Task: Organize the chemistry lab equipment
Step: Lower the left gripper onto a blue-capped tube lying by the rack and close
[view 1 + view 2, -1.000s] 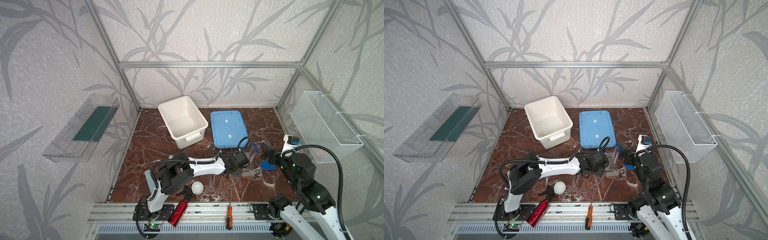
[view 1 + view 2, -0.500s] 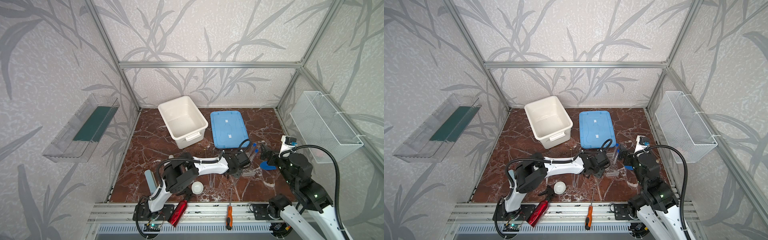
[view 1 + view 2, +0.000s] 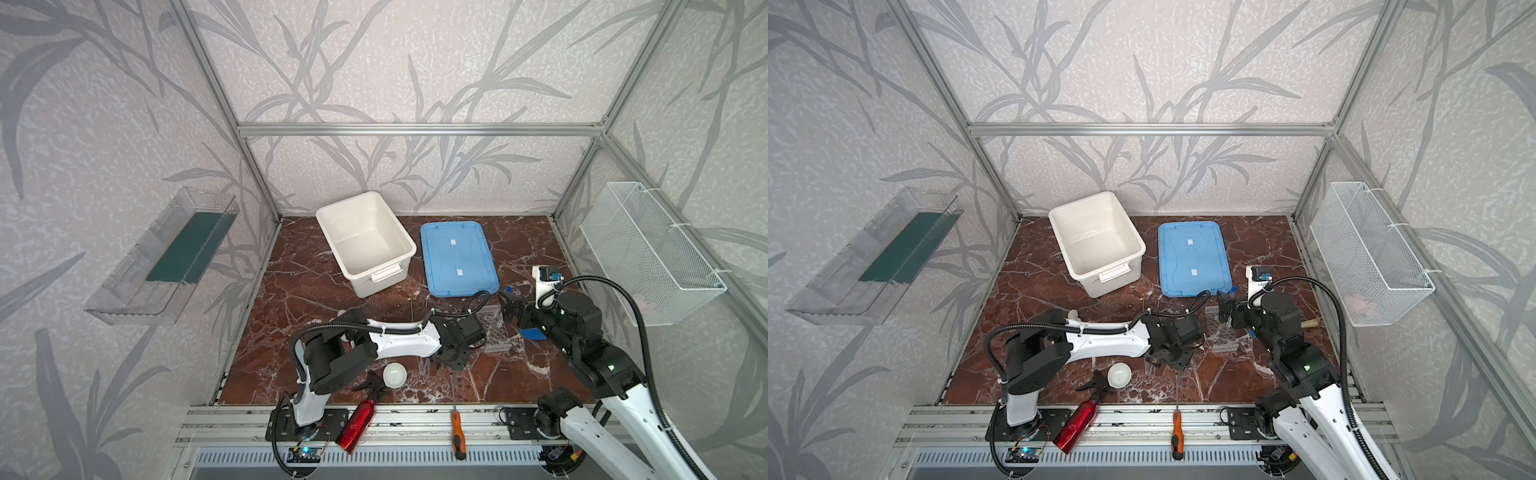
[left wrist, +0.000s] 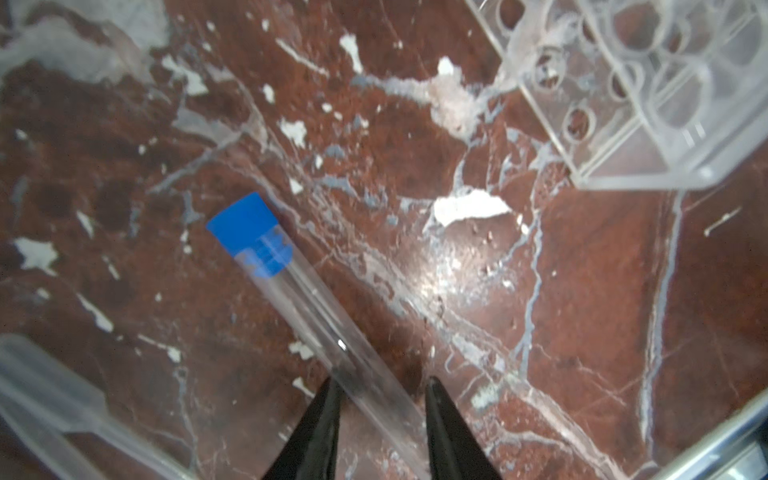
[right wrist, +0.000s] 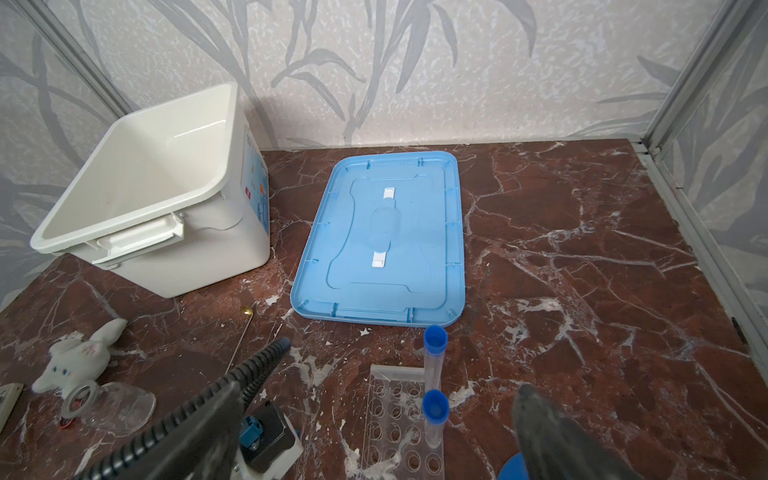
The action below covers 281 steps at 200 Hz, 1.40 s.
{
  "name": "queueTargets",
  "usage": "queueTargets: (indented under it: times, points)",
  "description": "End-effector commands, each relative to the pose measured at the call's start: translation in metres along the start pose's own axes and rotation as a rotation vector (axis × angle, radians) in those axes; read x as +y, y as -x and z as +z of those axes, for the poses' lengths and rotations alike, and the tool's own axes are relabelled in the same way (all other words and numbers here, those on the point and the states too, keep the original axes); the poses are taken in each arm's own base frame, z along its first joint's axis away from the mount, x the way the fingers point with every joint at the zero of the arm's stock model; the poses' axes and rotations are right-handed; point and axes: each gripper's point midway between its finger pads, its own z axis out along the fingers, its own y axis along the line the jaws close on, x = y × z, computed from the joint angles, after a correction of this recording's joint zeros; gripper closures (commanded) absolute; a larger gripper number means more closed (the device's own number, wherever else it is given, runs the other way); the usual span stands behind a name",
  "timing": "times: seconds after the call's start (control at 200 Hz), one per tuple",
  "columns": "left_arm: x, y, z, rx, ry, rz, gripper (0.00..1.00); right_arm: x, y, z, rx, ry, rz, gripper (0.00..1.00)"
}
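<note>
1. On the near rail: one red metal spray bottle (image 3: 357, 424), one orange-handled screwdriver (image 3: 457, 432).
2. Beyond, on the red marble tabletop (image 3: 316, 291): one small white round dish (image 3: 395, 375).
3. Right of it: left gripper (image 4: 380, 380), jaws narrow, straddling one long clear blue-capped tube (image 4: 299, 299) lying flat, cap away from the fingers; clamped or not, cannot tell.
4. Farther right: one clear perforated rack (image 5: 395, 424) with two more tubes upright, caps up: near tube (image 5: 435, 424), far tube (image 5: 435, 361).
5. Beside the rack: right gripper (image 5: 403, 368), jaws wide, holding nothing.
6. Farthest: one light-blue plastic lid (image 5: 386, 232); left of it, one white plastic bin (image 5: 158, 187).

Bin (image 5: 208, 249) left of lid (image 5: 386, 241); rack (image 5: 392, 446) before lid, apparently holding two tubes (image 5: 434, 424).
</note>
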Motion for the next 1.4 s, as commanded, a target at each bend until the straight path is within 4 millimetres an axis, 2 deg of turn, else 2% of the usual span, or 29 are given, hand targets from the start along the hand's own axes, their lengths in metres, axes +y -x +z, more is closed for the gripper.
queueTargets:
  times: [0.0, 0.105, 0.25, 0.33, 0.445, 0.63, 0.745, 0.845, 0.975, 1.159, 1.249, 1.354, 1.399]
  points:
    - [0.003, -0.028, 0.000, 0.092, -0.008, -0.037, 0.63, 0.008, 0.001, 0.002, -0.002, 0.041, -0.012, 0.01]
    - [0.004, -0.027, 0.001, 0.094, 0.005, -0.037, 0.55, 0.007, -0.001, 0.003, 0.006, 0.039, -0.009, 0.01]
    - [0.007, -0.020, 0.008, 0.100, 0.057, -0.027, 0.61, 0.005, -0.001, 0.002, 0.006, 0.028, -0.009, 0.01]
    - [0.016, -0.008, 0.007, 0.069, 0.113, -0.041, 0.67, 0.004, -0.001, 0.001, 0.001, 0.021, -0.008, 0.01]
    - [0.023, 0.012, 0.008, 0.030, 0.121, -0.079, 0.70, 0.003, 0.000, -0.001, -0.010, 0.017, -0.007, 0.01]
    - [0.025, 0.046, 0.015, -0.035, 0.103, -0.121, 0.71, 0.002, 0.000, -0.002, -0.012, 0.013, -0.007, 0.01]
    - [0.035, 0.067, 0.018, -0.077, 0.141, -0.103, 0.71, 0.001, 0.000, -0.003, -0.020, 0.009, -0.006, 0.01]
    - [0.040, 0.075, 0.017, -0.091, 0.159, -0.084, 0.70, 0.001, 0.002, -0.005, -0.030, 0.007, -0.005, 0.01]
    - [0.036, 0.065, 0.012, -0.054, 0.136, -0.083, 0.65, 0.000, 0.000, -0.005, -0.025, 0.006, -0.004, 0.01]
    - [0.020, 0.035, -0.005, 0.004, 0.086, -0.098, 0.33, 0.000, -0.001, -0.003, -0.025, 0.003, 0.000, 0.01]
    - [0.019, 0.020, -0.006, 0.041, 0.082, -0.123, 0.34, -0.001, -0.001, -0.002, -0.025, 0.003, 0.001, 0.01]
    - [0.018, 0.004, -0.005, 0.088, 0.086, -0.131, 0.47, 0.000, -0.001, -0.003, -0.025, 0.004, 0.000, 0.01]
    - [0.014, -0.001, -0.005, 0.102, 0.078, -0.129, 0.49, -0.001, -0.001, -0.003, -0.025, 0.002, 0.000, 0.01]
